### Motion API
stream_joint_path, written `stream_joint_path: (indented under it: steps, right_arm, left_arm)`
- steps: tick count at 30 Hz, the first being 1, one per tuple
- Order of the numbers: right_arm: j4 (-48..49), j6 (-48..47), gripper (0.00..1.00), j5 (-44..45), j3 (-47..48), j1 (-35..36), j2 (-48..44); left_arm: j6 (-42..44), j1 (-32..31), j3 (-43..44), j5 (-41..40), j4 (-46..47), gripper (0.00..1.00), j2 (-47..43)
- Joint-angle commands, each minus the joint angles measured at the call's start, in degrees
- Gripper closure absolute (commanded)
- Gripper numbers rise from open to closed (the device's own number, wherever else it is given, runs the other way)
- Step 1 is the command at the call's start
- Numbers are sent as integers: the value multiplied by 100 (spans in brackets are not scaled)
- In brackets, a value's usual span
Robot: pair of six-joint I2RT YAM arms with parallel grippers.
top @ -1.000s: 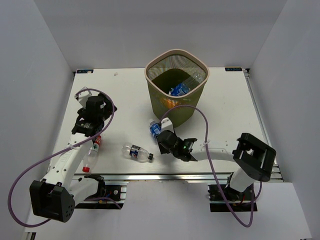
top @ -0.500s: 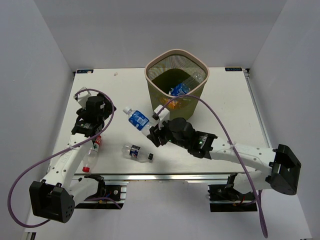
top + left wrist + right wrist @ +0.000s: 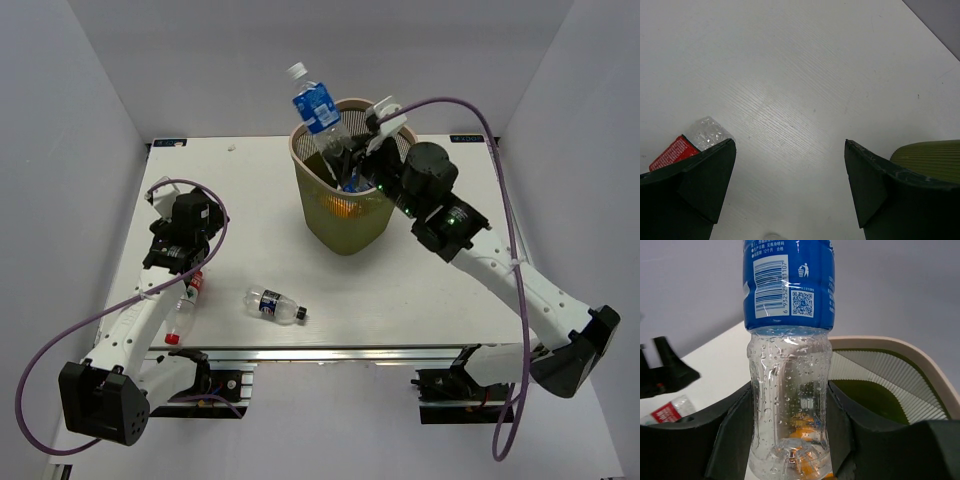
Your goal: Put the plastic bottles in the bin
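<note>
Your right pincer [image 3: 348, 158] is clenched on the lower body of a clear plastic bottle [image 3: 318, 112], holding it nearly upright with its base just over the near-left part of the bin [image 3: 352, 228] rim. From the overhead camera you get the bottle's white cap, its blue label and the bin's shape: a rounded-square pale pink rim on an olive-green mesh wall, with a blue-labelled bottle [image 3: 356, 180] and something orange [image 3: 340, 206] lying inside. The right wrist camera gives you what the overhead cannot: droplets inside the clear ribbed bottle [image 3: 788, 370], a barcode and a square code printed on the label, the dark fingers [image 3: 735, 432] pressed against both sides, and the fine ribbing of the bin [image 3: 902, 349] wall. Your left pincer [image 3: 176, 254] is released, hanging low over the white, faintly grained worktop [image 3: 790, 75] with only bare surface between its fingers. The left wrist view shows the faceted clear end and red label of the red-labelled bottle [image 3: 687, 146] beside the left finger; overhead, that bottle [image 3: 184, 308] lies along the left arm, red cap toward you. One more small bottle [image 3: 275, 305] lies on its side on the worktop [image 3: 450, 280], well apart from both pincers.
</note>
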Motion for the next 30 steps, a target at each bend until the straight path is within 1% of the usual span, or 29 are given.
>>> stream_joint_path:
  steps: [1, 2, 3, 5, 6, 7, 11, 16, 20, 23, 24, 26, 27, 29, 30]
  right_arm:
    - [-276, -2, 51, 76, 261, -311, 253]
    - [-276, 7, 49, 25, 270, -382, 288]
    - [-276, 7, 38, -37, 244, -435, 350]
    - [-496, 24, 26, -134, 217, -585, 411]
    - [-514, 24, 13, -152, 208, -611, 438]
    - [-531, 42, 11, -178, 217, -690, 456]
    - [-514, -37, 11, -520, 252, -945, 491]
    - [-742, -169, 11, -538, 603, -1314, 509]
    - [-532, -107, 11, -819, 534, -1788, 132]
    - [-548, -160, 11, -723, 638, -2254, -106]
    - [-601, -169, 11, -723, 700, -2568, -150]
    - [-716, -152, 11, -723, 814, -2895, -264]
    - [-742, -143, 11, -732, 815, -3210, -308]
    - [-742, -143, 11, -802, 667, -3510, -466]
    - [-725, -117, 11, -828, 587, -3782, -528]
  left_arm:
    - [-180, 34, 181, -306, -120, 2, -35]
    - [-268, 34, 181, -307, -164, 2, -18]
    - [-338, 34, 216, -394, -277, 2, 35]
    - [-514, 34, 286, -517, -409, 2, 79]
    - [-576, 34, 313, -561, -541, 2, 123]
    - [-628, 43, 339, -597, -603, 2, 149]
    - [-1049, 52, 462, -790, -998, 2, 211]
    - [-1455, 52, 445, -861, -1543, 2, 159]
    - [-1788, 52, 348, -1053, -2061, 2, 18]
    - [-1947, 60, 173, -1203, -2404, 2, -79]
    - [-2000, 60, 129, -1203, -2544, 2, -96]
    - [-2183, 60, 14, -1212, -2712, 2, -123]
    - [-2237, 69, -3, -1238, -2869, 2, -132]
    - [-2273, 69, 31, -1387, -3011, 2, -114]
    - [-2307, 78, 49, -1449, -3186, 2, -88]
